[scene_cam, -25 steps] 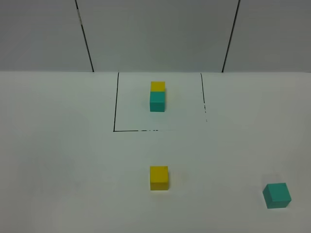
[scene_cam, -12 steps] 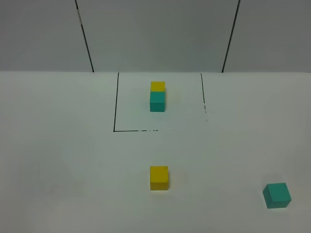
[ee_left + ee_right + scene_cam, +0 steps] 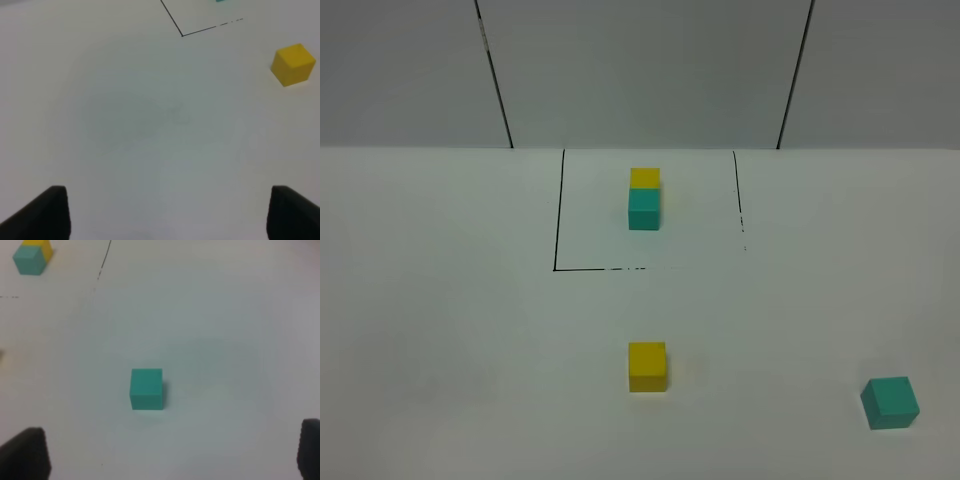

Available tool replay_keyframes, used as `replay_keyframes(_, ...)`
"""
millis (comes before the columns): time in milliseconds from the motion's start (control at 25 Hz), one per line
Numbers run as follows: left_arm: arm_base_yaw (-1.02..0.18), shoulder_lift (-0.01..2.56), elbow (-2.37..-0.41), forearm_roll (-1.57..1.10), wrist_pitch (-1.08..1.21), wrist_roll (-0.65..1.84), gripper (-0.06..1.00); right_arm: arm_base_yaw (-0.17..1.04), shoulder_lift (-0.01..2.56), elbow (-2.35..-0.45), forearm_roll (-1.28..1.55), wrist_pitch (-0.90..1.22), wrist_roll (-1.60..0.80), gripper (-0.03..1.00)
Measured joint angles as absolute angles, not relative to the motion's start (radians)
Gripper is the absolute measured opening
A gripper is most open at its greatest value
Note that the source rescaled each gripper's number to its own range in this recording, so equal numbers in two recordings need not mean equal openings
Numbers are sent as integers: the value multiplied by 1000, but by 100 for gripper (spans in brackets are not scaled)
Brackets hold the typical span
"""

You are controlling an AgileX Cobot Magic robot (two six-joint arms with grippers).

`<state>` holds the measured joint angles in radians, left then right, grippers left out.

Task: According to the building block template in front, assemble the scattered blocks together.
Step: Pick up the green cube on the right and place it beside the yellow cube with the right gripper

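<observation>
The building block template [image 3: 644, 198], a yellow cube joined to a teal cube, lies inside a black-lined square at the back of the table. It also shows in the right wrist view [image 3: 31, 257]. Of the scattered blocks, the yellow cube [image 3: 647, 366] sits near the front middle and the teal cube [image 3: 890, 402] at the front right. No arm shows in the exterior high view. My left gripper [image 3: 170, 215] is open and empty, with the yellow cube [image 3: 293, 64] ahead and off to one side. My right gripper [image 3: 167, 450] is open, with the teal cube [image 3: 146, 389] just ahead of its gap.
A thin black outline [image 3: 558, 210] marks the square on the white table [image 3: 440, 320]. A grey panelled wall [image 3: 640, 70] rises behind the table's far edge.
</observation>
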<state>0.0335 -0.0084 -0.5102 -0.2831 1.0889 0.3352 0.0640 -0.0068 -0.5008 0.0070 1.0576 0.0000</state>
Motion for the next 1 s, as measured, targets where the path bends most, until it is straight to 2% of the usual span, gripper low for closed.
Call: replay_keyframes(1000,34,-8,-510,-283,1090,333,72,64,45,-503,14,1062,8,100)
